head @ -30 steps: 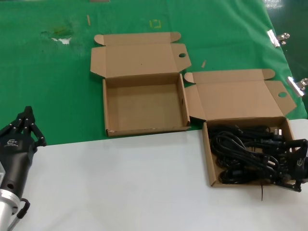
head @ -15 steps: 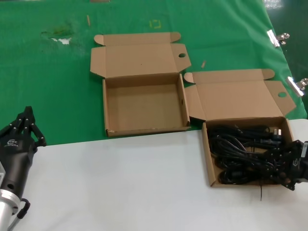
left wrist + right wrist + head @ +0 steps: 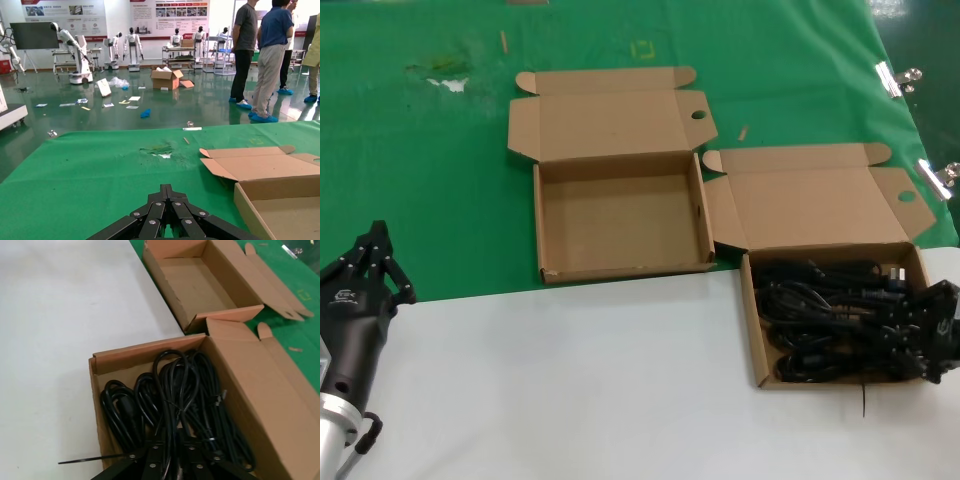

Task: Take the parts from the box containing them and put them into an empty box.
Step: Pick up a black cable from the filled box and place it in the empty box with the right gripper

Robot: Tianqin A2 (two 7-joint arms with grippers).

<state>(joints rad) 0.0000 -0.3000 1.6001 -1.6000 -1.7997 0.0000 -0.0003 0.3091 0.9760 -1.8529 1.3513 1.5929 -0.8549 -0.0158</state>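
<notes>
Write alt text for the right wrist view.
The right gripper reaches into an open cardboard box of coiled black power cords, its fingers among the cables. Beyond it, a twin box sits open and empty, on green cloth at the edge of the white table.

Your left gripper (image 3: 170,226) sits high over green cloth (image 3: 90,175), fingers drawn together. Open empty cardboard box (image 3: 272,197) to the right. Beyond: white robots (image 3: 132,47), people standing (image 3: 262,55).
</notes>
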